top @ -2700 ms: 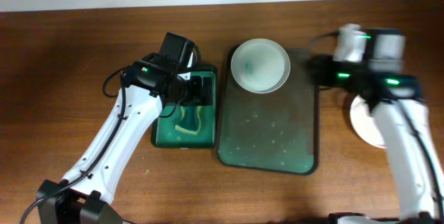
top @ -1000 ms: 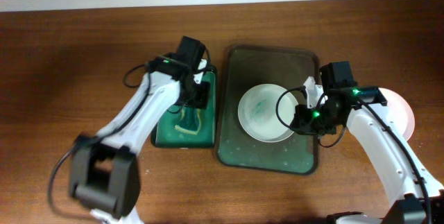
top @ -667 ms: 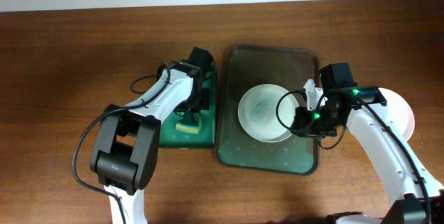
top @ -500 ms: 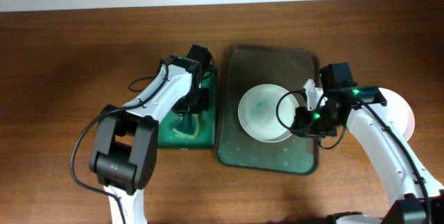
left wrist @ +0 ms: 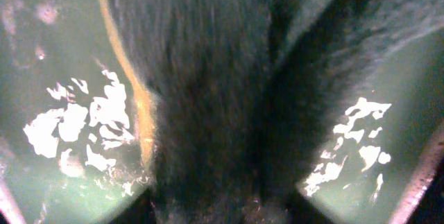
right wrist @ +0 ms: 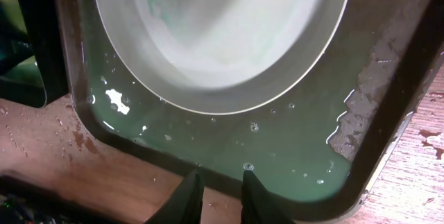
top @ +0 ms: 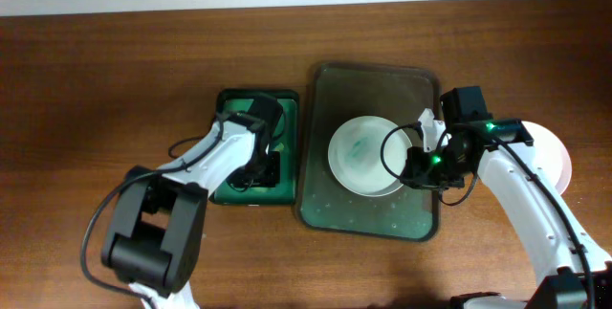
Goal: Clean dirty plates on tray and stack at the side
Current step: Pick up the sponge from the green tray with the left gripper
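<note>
A white plate (top: pixel 363 156) with a teal smear lies in the middle of the dark tray (top: pixel 373 89). My right gripper (top: pixel 418 165) hovers at its right rim. In the right wrist view the plate (right wrist: pixel 229 30) fills the top. The right gripper (right wrist: pixel 220 196) stands over the tray's right part, fingers slightly apart, nothing between them. My left gripper (top: pixel 254 169) is down in the green container (top: pixel 234 103). Its wrist view is filled by a dark blurred mass (left wrist: pixel 222 113) with a yellow edge (left wrist: pixel 142 113), so its jaws are hidden.
A second white plate (top: pixel 555 156) lies on the wood right of the tray, partly under my right arm. Greenish water pools in the tray (right wrist: pixel 291 148) and on the container floor (left wrist: pixel 62 78). Bare wooden table lies to the left.
The plate went from the tray's far end to its middle with my right arm, then both stayed still. My left gripper slid from the container's far part to its near part.
</note>
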### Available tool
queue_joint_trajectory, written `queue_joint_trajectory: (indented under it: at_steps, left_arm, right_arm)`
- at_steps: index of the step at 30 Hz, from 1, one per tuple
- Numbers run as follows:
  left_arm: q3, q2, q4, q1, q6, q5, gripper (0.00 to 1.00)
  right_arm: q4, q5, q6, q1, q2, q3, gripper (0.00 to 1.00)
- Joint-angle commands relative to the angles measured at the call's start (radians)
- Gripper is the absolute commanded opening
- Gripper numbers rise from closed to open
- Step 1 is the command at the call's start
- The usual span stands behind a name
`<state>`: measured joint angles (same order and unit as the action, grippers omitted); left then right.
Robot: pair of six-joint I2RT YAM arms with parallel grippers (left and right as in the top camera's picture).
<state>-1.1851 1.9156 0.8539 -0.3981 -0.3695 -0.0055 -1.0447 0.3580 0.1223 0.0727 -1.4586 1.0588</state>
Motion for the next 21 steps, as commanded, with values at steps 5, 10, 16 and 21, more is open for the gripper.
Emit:
queue_joint_trajectory:
  at_steps: [5, 10, 16, 21]
  left_arm:
    - [-0.070, 0.005, 0.108, 0.021, -0.005, 0.029, 0.10]
    - [-0.243, -0.028, 0.192, 0.039, 0.004, 0.024, 0.73]
    - [-0.062, -0.025, 0.020, 0.038, 0.003, -0.011, 0.58]
    - [0.056, -0.027, -0.082, 0.040, 0.003, 0.047, 0.00]
  right_arm:
    - [0.004, 0.005, -0.011, 0.000, 0.009, 0.013, 0.21]
    - [0.005, 0.004, -0.011, 0.000, 0.009, 0.013, 0.21]
    - [0.014, -0.060, -0.010, -0.001, 0.008, 0.013, 0.24]
    - [0.060, -0.132, 0.044, -0.003, 0.006, 0.013, 0.27]
